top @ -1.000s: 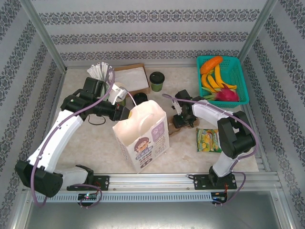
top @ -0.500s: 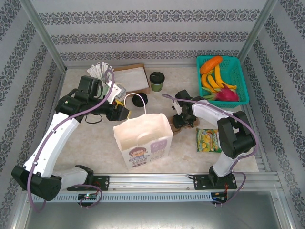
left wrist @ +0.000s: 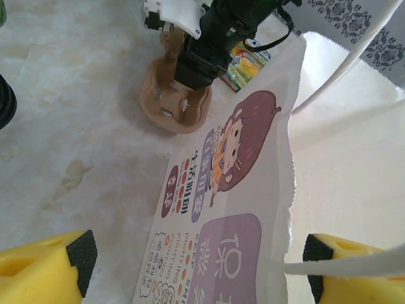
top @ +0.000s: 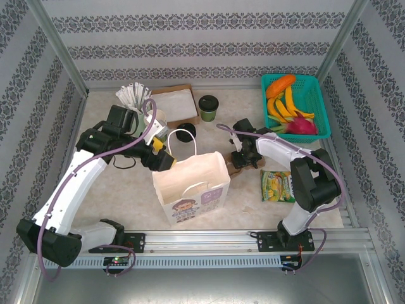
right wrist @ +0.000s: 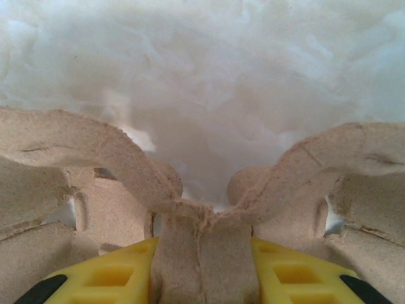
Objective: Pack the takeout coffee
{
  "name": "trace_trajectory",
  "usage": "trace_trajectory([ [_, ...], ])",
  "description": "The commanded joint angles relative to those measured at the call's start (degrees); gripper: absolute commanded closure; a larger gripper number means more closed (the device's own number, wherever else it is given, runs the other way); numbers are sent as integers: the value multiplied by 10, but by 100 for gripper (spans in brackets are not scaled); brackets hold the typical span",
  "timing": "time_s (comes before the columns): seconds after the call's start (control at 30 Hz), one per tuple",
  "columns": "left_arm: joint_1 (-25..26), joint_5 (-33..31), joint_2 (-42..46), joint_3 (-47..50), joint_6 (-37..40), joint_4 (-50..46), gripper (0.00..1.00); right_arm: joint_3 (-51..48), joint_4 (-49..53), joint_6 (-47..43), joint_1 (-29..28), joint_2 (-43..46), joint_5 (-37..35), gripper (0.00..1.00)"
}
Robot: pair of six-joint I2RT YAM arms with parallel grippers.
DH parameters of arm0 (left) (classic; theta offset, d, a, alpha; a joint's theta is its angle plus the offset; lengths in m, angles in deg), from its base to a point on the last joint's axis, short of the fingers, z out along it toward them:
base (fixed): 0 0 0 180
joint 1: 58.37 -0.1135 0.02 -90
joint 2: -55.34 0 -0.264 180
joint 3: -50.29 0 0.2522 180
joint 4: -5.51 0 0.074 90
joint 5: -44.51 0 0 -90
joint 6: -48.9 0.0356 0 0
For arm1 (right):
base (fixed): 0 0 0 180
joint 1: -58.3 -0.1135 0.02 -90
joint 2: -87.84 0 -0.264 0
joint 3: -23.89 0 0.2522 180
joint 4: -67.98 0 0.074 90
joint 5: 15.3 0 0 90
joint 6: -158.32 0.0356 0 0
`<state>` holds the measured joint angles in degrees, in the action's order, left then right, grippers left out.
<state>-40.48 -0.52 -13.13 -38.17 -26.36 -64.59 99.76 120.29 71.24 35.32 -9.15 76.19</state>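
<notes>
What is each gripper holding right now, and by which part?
The right gripper pinches the pulp cup carrier by its central ridge. The left gripper is open astride the top edge of the paper bag, gripping nothing.

Paper bag (left wrist: pixel 218 196), printed face: we note white Chinese-style characters on a purple panel, and smaller ones on purple ovals beside a cartoon girl; we cannot read them. Snack packet (top: pixel 276 185): lettering too small.

The paper bag (left wrist: pixel 253 209) wall stands between the fingers of my left hand (left wrist: pixel 197 253). Ahead of it the cardboard carrier (left wrist: pixel 174 101) sits low, out of the way. The counter (left wrist: pixel 76 145) beside it lies free.
</notes>
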Motion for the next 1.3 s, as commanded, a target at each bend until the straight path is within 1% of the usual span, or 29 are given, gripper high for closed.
trace_trajectory([
  [0.0, -1, 12, 0, 9, 26, 2, 15, 12, 9, 11, 5, 18, -20, 67],
  [0.1, 6, 15, -3, 14, 36, -4, 19, 10, 12, 18, 9, 29, -24, 68],
  [0.2, 12, 22, 10, 30, 37, 11, 25, 8, 15, 22, 14, 41, -31, 69],
  [0.33, 17, 11, 28, 47, 34, 26, 27, 8, 24, 34, 21, 57, -34, 70],
  [0.4, 19, 1, 27, 47, 36, 20, 31, 6, 28, 43, 24, 67, -35, 70],
  [0.43, 20, -3, 24, 46, 38, 16, 36, 5, 29, 48, 26, 73, -37, 71],
  [0.57, 21, -14, 28, 39, 41, 18, 64, 1, 35, 62, 33, 99, -29, 71],
  [0.7, 20, -32, 44, 35, 41, 26, 81, 0, 54, 75, 38, 135, -26, 71],
  [0.8, 20, -57, 50, 29, 24, 27, 100, 10, 82, 94, 50, 175, -26, 71],
  [0.9, 20, -79, 58, 29, 2, 32, 100, 41, 123, 120, 68, 216, -25, 71],
  [1.03, 20, -81, 64, 32, -14, 34, 100, 105, 171, 152, 88, 266, 1, 70],
  [1.1, 20, -82, 62, 29, -24, 34, 100, 148, 193, 166, 88, 274, 42, 69],
  [1.17, 20, -78, 59, 26, -36, 38, 100, 191, 205, 184, 85, 274, 108, 69],
  [1.27, 20, -75, 56, 27, -49, 45, 100, 232, 184, 220, 73, 277, 207, 69],
])
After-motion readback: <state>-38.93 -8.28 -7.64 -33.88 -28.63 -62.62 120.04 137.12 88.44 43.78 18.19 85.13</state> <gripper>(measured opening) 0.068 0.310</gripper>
